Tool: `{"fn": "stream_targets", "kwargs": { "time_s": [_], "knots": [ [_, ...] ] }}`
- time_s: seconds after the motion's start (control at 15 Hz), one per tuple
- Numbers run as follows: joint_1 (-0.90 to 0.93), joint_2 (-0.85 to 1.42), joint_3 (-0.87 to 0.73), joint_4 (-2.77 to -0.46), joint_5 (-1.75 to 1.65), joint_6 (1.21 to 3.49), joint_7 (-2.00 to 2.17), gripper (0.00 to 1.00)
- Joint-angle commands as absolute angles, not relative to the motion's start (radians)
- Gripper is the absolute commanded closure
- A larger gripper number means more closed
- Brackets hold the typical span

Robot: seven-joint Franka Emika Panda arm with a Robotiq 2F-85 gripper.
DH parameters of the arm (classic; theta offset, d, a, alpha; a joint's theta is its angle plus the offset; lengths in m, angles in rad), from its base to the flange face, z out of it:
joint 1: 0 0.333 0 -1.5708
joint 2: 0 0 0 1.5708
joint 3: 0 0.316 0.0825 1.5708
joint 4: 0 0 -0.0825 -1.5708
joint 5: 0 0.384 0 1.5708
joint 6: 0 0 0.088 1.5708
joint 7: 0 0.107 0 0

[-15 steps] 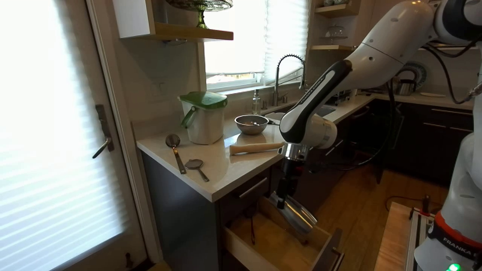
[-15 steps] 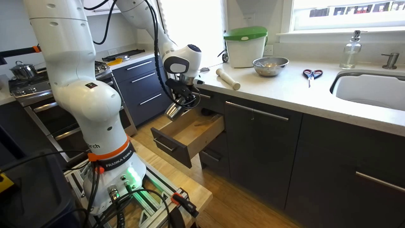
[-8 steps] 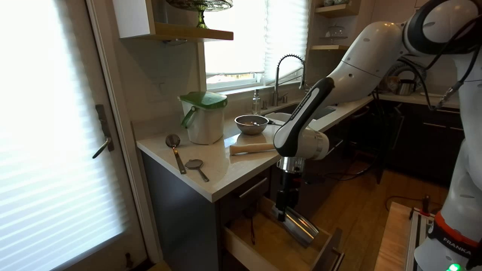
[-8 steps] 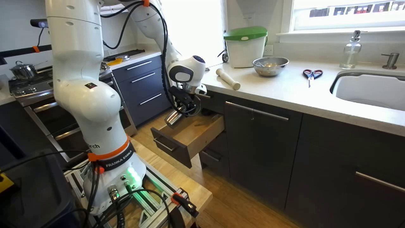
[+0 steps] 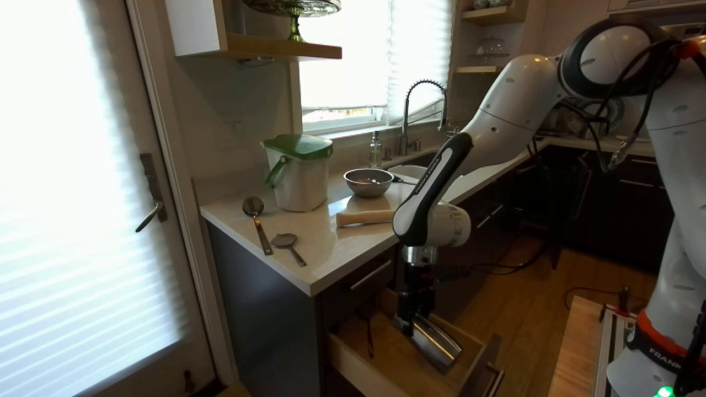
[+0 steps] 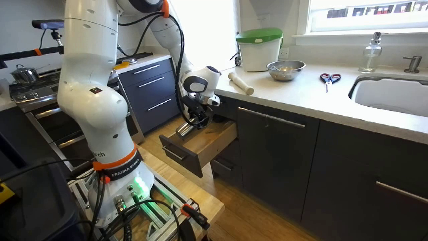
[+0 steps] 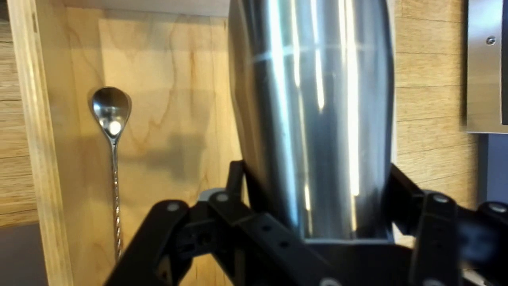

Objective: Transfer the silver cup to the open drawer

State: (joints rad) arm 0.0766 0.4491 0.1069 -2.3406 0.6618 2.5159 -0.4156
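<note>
Hand (image 7: 317, 178): is gripping the silver cup (image 7: 313, 119), fingers (image 7: 237, 174) standing apart by the cup's width.
Silver cup: is leaning in that grip, hanging over the open drawer (image 6: 217, 146).
Open drawer: is jutting from beneath the edge of the tabletop (image 5: 331, 259), near its corner.
Spoon (image 7: 113, 147): is lying in the drawer, apart from the cup.

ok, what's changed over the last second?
Gripper and silver cup have moved down together, lower toward the open drawer. Nothing newly grasped or released: the cup is still held, tilted. The drawer stayed open; metal bowl, green-lidded bin and wooden rod on the counter stayed put.
</note>
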Motion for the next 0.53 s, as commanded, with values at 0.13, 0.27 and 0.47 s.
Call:
{"fn": "stream_targets", "kwargs": {
  "time_s": [0.13,0.27,0.47],
  "knots": [
    [0.073,0.532,0.124,-2.296,0.551,2.594,-0.244,0.43],
    [0.080,0.556,0.124,-2.285,0.505,2.612,-0.182,0.43],
    [0.099,0.592,0.111,-2.265,0.419,2.630,-0.062,0.43]
  ]
}}
